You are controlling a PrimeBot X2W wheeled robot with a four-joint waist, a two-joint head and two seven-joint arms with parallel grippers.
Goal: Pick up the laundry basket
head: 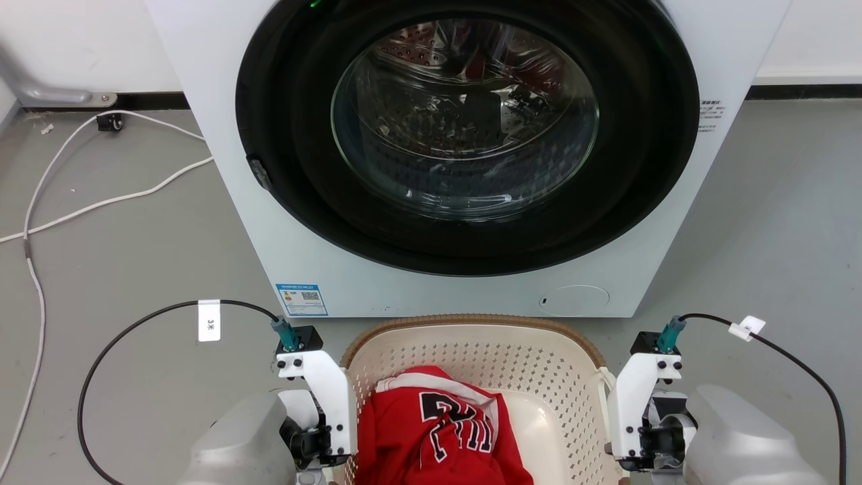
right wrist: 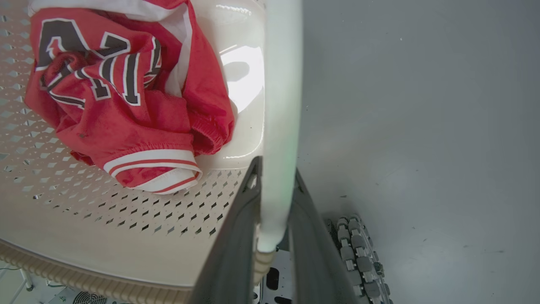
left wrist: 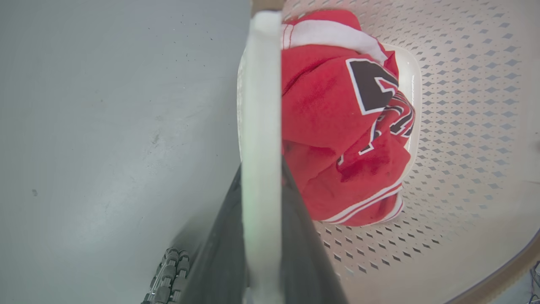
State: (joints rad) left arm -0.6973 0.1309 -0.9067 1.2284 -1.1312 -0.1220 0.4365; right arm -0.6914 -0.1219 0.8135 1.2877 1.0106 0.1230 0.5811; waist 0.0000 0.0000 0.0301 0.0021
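Observation:
The laundry basket point(head: 471, 364), cream-white and perforated with a brown woven rim, is low in the head view, right in front of the washing machine. A red jersey point(head: 438, 438) with black lettering lies in it. My left gripper point(left wrist: 261, 169) is shut on the basket's white left handle point(left wrist: 261, 105), one dark finger on each side of the bar. My right gripper point(right wrist: 276, 169) is shut the same way on the white right handle point(right wrist: 280, 105). The white wrist brackets point(head: 323, 397) flank the basket's two sides. The fingertips are hidden in the head view.
The white washing machine point(head: 222, 168) with its round glass door point(head: 465, 114) shut stands just beyond the basket. White cables point(head: 67, 202) trail over the grey floor at the left. Black cables point(head: 135, 330) loop off both wrists. Roller wheels point(right wrist: 358, 253) sit on the floor outside the basket.

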